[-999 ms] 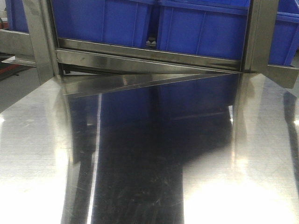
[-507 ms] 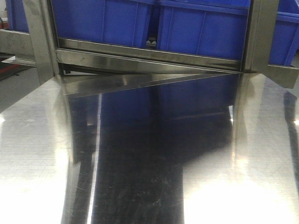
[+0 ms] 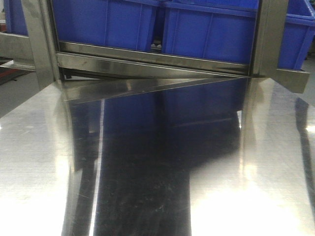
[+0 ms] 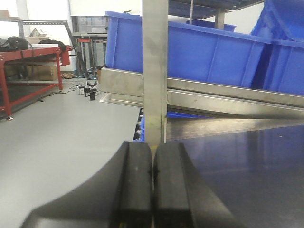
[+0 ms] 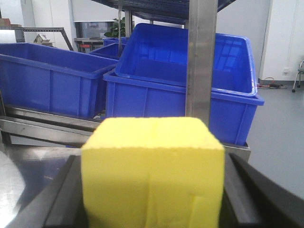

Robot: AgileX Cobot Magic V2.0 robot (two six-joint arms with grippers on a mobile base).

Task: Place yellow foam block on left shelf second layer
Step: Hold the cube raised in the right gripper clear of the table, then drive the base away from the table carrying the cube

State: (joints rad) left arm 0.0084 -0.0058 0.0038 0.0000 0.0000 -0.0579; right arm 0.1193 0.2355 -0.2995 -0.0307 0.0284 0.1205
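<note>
**Jaws: left pair clenched together, right pair gripping the yellow foam block (image 5: pixel 152 175)**

The jaws of the left gripper (image 4: pixel 152 148) are pressed flat against each other, their 2 black fingers (image 4: pixel 135 185) touching along the whole inner edge. Only the left wrist view shows this. Past the fingertips it looks at a steel post (image 4: pixel 155 71) standing straight ahead, a long blue bin (image 4: pixel 213 52) on a steel rail (image 4: pixel 213 92) behind it, and a red bench (image 4: pixel 28 59) well off across the grey floor (image 4: pixel 57 137) to the left.

The jaws of the right gripper (image 5: pixel 152 194) are spread wide and clamped on the block, 1 dark finger (image 5: pixel 244 190) against each side. Only the right wrist view shows the block at all. It fills the lower middle of that picture, upright, with its top face and near face both visible. Behind it stands another steel post (image 5: pixel 202 61), and beyond that a tilted blue bin (image 5: pixel 156 52) sits in the top of a second bin (image 5: pixel 152 102), with a third bin (image 5: pixel 47 80) to the left.

The front view shows neither gripper and no block. It gives the polished steel table (image 3: pixel 39 147), which mirrors the blue above it, and at the far edge 2 blue bins (image 3: pixel 211 34) side by side on a rail (image 3: pixel 147 51) between frame posts (image 3: pixel 37 39).

Whether the block is above the table or near a shelf cannot be told from these views.
</note>
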